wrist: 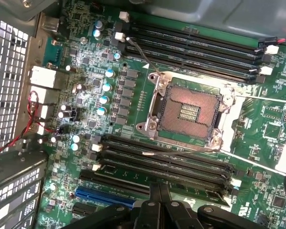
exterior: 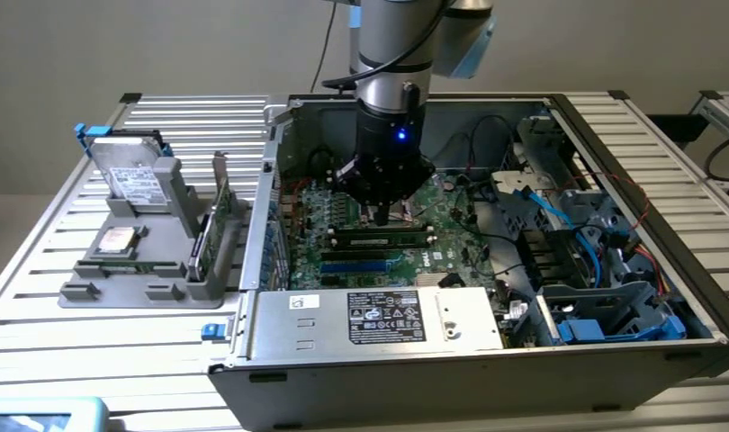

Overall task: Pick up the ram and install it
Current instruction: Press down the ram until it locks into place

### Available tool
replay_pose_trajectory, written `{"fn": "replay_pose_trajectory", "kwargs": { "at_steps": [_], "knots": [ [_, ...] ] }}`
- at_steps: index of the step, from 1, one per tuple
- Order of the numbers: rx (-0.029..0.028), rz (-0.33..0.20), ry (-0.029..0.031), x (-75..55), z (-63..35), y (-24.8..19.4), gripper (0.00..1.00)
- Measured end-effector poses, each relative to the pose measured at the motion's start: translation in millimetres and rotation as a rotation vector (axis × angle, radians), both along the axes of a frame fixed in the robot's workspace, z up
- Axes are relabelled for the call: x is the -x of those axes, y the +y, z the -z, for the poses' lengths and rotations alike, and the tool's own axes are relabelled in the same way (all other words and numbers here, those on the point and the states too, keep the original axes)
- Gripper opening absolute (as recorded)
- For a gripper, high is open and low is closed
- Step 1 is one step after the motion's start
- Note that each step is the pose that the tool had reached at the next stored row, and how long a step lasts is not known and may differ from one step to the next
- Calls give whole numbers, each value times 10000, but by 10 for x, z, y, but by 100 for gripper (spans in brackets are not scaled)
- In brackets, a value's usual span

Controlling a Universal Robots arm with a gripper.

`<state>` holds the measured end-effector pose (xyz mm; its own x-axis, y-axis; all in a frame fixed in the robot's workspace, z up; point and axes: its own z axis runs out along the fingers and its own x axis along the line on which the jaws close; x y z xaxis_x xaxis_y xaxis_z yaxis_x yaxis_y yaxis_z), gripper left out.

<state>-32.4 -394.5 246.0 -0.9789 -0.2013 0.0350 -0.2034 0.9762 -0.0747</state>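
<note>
Here the ram point(exterior: 382, 240) sits slotted just below the gripper point(exterior: 382, 216).

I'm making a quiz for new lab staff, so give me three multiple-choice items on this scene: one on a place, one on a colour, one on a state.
1. Where is the gripper?
A. Over the grey holder outside the case
B. Inside the open computer case, just above the motherboard
C. Above the bare table

2. What colour is the long slot beside the black slots in the wrist view?
A. Blue
B. Red
C. Yellow

3. What state is the CPU socket in?
A. Hidden under a cooler
B. Covered by a fan
C. Uncovered, with its contacts showing

Answers:
1 B: the gripper hangs within the walls of the computer case, close over the motherboard.
2 A: the slot is plainly blue.
3 C: the CPU socket lies bare inside its metal frame.
</note>
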Motion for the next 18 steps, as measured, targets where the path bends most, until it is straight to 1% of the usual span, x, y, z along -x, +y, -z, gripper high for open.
{"fn": "replay_pose_trajectory", "kwargs": {
  "at_steps": [4,8,12,18],
  "knots": [
    [20,381,-47,0,0,0,11],
    [30,688,-123,0,0,0,11],
    [31,862,-139,-1,0,0,11],
    [32,880,-144,-1,0,0,11]
  ]
}}
